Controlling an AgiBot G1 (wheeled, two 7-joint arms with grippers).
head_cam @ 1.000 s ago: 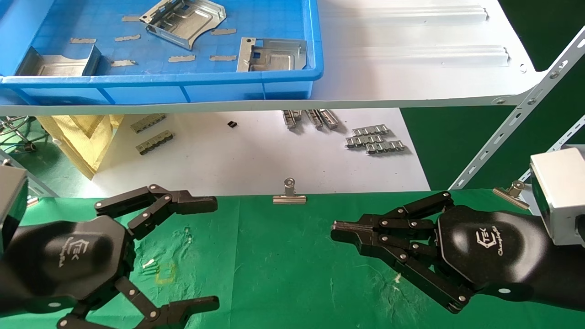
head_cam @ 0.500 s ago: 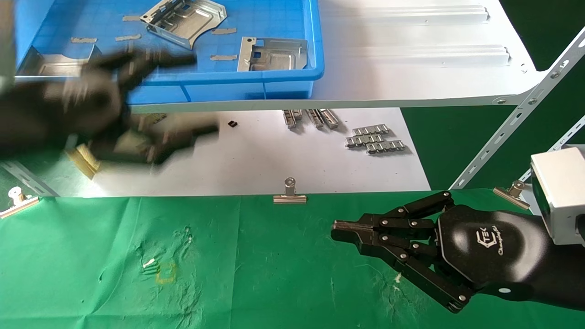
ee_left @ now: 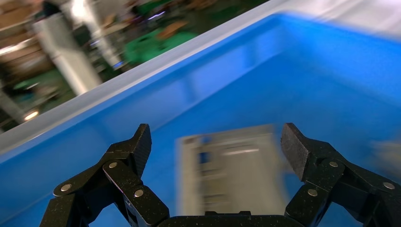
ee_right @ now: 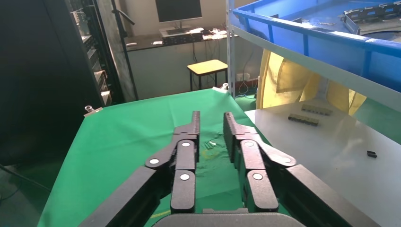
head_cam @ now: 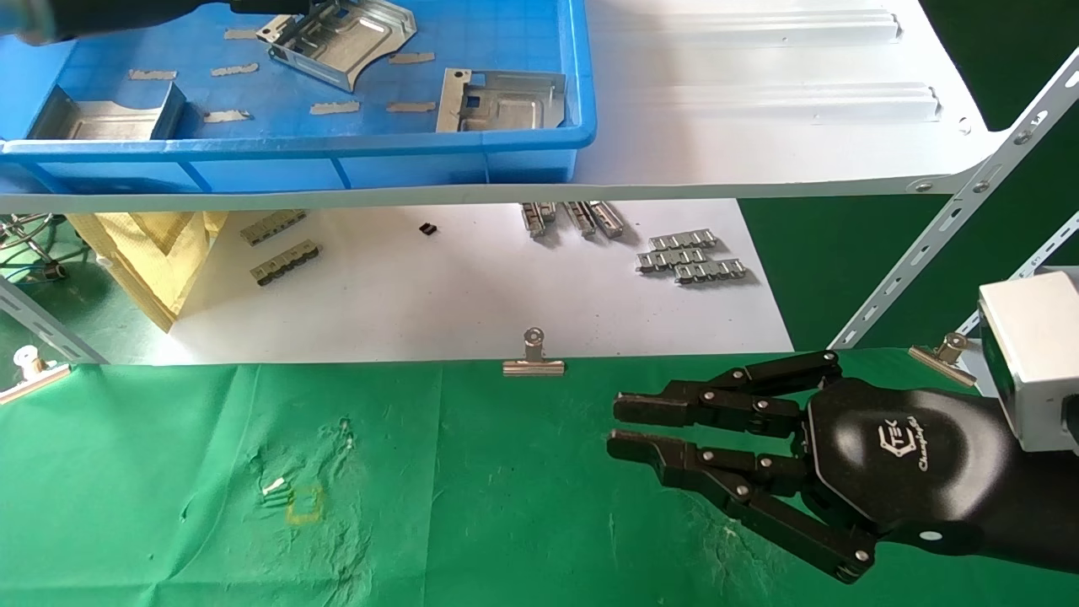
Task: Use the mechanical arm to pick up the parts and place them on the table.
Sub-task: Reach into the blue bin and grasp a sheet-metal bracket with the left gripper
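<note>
Three silvery parts lie in the blue bin [head_cam: 295, 160] on the shelf: one at the back [head_cam: 341, 38], one at the front right [head_cam: 501, 101], one at the front left [head_cam: 105, 118]. My left arm [head_cam: 110, 13] reaches over the bin's far left, mostly cut off in the head view. In the left wrist view my left gripper [ee_left: 217, 144] is open and empty, with a blurred part [ee_left: 231, 170] on the bin floor between its fingers. My right gripper [head_cam: 620, 426] hovers over the green table [head_cam: 421, 506], fingers slightly parted and empty; it also shows in the right wrist view [ee_right: 211, 124].
The bin sits on a white metal shelf [head_cam: 759, 126] with a slanted strut [head_cam: 952, 228]. Below it, small grey ridged strips [head_cam: 691, 257] lie on a white surface. A binder clip [head_cam: 534, 358] holds the cloth's far edge. A yellow bag [head_cam: 160, 253] hangs at left.
My left arm has risen from the table up over the blue bin. My right gripper's fingers, shut before, have parted a little.
</note>
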